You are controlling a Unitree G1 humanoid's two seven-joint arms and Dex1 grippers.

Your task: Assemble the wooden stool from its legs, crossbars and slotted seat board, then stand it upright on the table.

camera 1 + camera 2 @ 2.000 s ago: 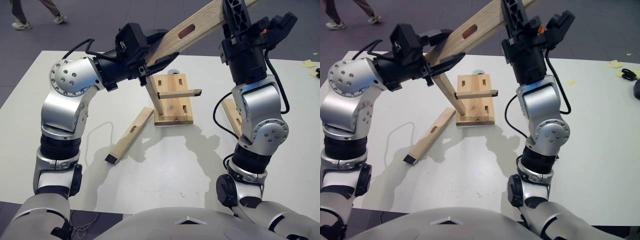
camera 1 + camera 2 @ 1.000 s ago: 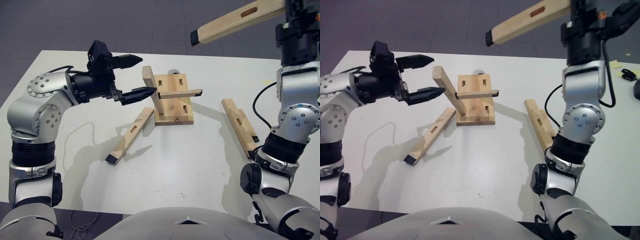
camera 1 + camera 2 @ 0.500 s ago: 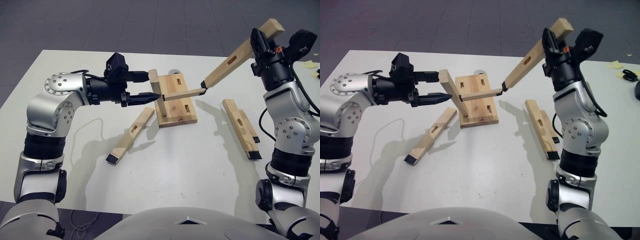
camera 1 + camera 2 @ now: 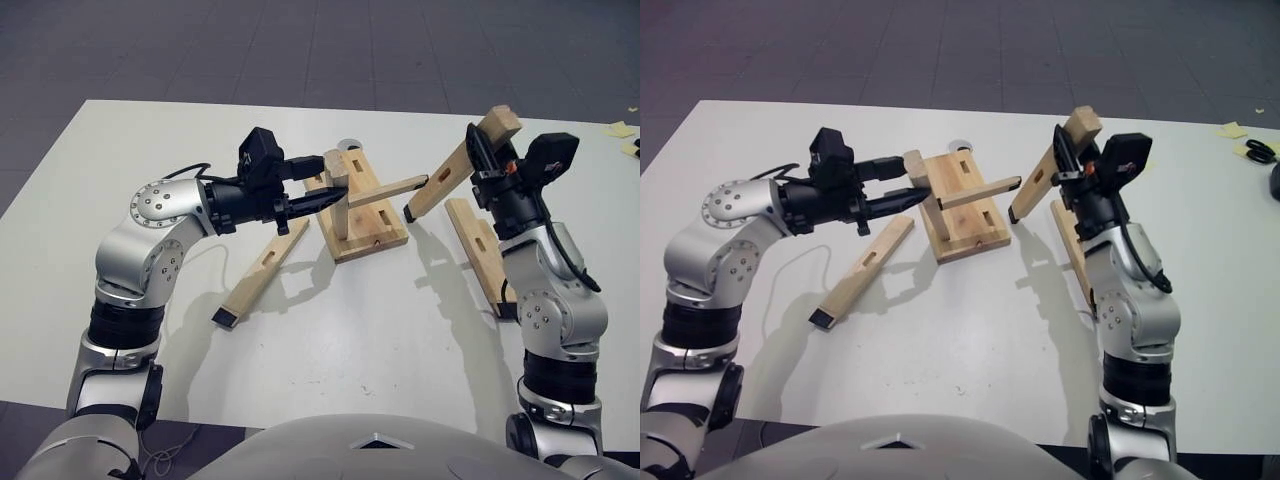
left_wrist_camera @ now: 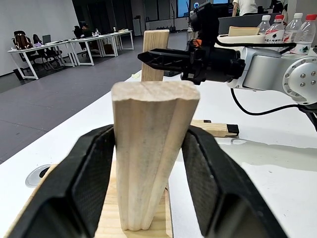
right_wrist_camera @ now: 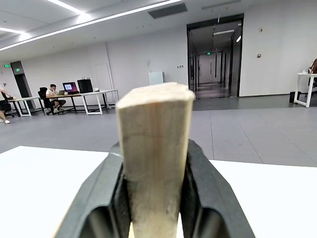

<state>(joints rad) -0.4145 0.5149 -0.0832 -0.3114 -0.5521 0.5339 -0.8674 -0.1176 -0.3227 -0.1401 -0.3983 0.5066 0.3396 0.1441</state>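
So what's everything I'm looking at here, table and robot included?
table: one, white, under everything.
seat board: one, pale wood, flat mid-table.
upright leg: one, pale wood, standing in seat board.
crossbars: two, pale wood, one jutting from upright leg, one lying beside right loose leg.
loose legs: two, pale wood, lying flat, one left of seat board, one right.
held leg: one, pale wood, tilted, low end near crossbar tip.
left gripper: one, black, jaws closed on upright leg.
right gripper: one, black, jaws clamped on held leg.

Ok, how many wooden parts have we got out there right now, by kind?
Legs: 4 (upright leg, raised leg, left loose leg, right loose leg)
Crossbars: 2
Seat board: 1
Total: 7
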